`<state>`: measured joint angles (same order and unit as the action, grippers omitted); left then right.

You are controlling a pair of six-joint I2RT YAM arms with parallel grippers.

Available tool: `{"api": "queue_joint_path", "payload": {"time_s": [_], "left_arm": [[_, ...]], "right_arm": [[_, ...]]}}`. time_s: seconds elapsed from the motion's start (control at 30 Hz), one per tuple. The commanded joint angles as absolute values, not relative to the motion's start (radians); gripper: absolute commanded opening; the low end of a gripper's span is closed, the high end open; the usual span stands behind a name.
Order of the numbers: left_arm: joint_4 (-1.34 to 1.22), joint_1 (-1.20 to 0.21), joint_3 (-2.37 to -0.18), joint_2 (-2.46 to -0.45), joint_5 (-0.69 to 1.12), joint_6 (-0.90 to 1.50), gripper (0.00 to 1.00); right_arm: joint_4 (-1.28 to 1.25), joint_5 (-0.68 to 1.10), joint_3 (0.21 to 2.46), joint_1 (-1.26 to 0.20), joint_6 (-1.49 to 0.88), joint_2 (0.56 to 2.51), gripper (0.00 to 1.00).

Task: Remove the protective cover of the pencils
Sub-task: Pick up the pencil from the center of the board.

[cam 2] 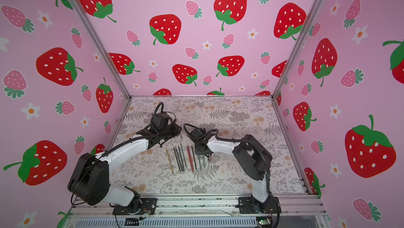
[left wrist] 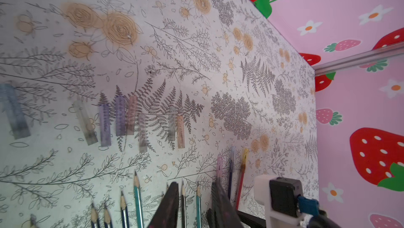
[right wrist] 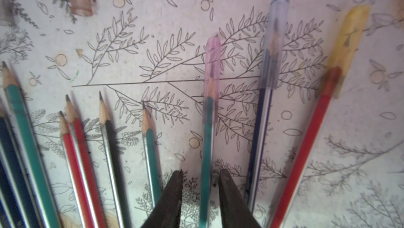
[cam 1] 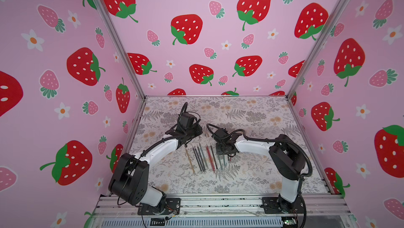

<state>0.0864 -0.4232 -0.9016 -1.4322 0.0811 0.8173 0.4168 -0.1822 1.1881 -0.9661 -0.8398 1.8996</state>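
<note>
1. The pencils (cam 1: 200,160) are lying in a loose row on the floral table (cam 1: 251,115), between my two arms. In both top views the sharpened ends point toward the back wall.
2. My right claw (right wrist: 200,175) is down low over the right end of that row and it's released, jaws apart. A teal pencil (right wrist: 206,150) runs straight through the gap with a sliver of table showing on either side, so I'm not pinching it.
3. That teal one has a pink cap (right wrist: 212,62) on its tip. Just beside it, toward my right arm, is a dark blue pencil (right wrist: 259,139) with a clear bluish cap (right wrist: 276,41). Next comes a red pencil (right wrist: 302,150) with a yellow cap (right wrist: 349,41).
4. Everything on the other side of the teal one is bare: teal, black, red and dark blue, all with wood and lead showing.
5. My left claw (left wrist: 194,188) is released too, with nothing in it. I can see bare pencil tips on the table through the gap. It hangs above the table off the tip end of the row.
6. Past the tips, loose caps (left wrist: 120,116) lie on the table in a ragged line, greyish, purple and pinkish, apart from the pencils.
</note>
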Motion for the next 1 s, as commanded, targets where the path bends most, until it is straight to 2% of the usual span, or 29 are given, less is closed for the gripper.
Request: {"api": "queue_joint_path", "payload": {"time_s": [0.0,0.3,0.5,0.97], "left_arm": [[0.032,-0.407,-0.836,-1.337,0.021,0.864,0.33],[0.02,-0.362,-0.739,-1.184,-0.018,0.86,0.38],[0.002,-0.328,-0.733,-1.178,0.115,0.842,0.43],[-0.175,-0.319,-0.715,-1.366,0.357,0.875,0.44]], "right_arm": [[0.499,-0.159,1.165,-0.965,-0.857,1.967,0.29],[0.5,-0.16,1.169,-0.971,-0.861,1.968,0.1],[0.463,-0.137,1.175,-0.971,-0.83,1.945,0.0],[0.334,-0.164,1.117,-0.993,-0.729,1.713,0.0]]}}
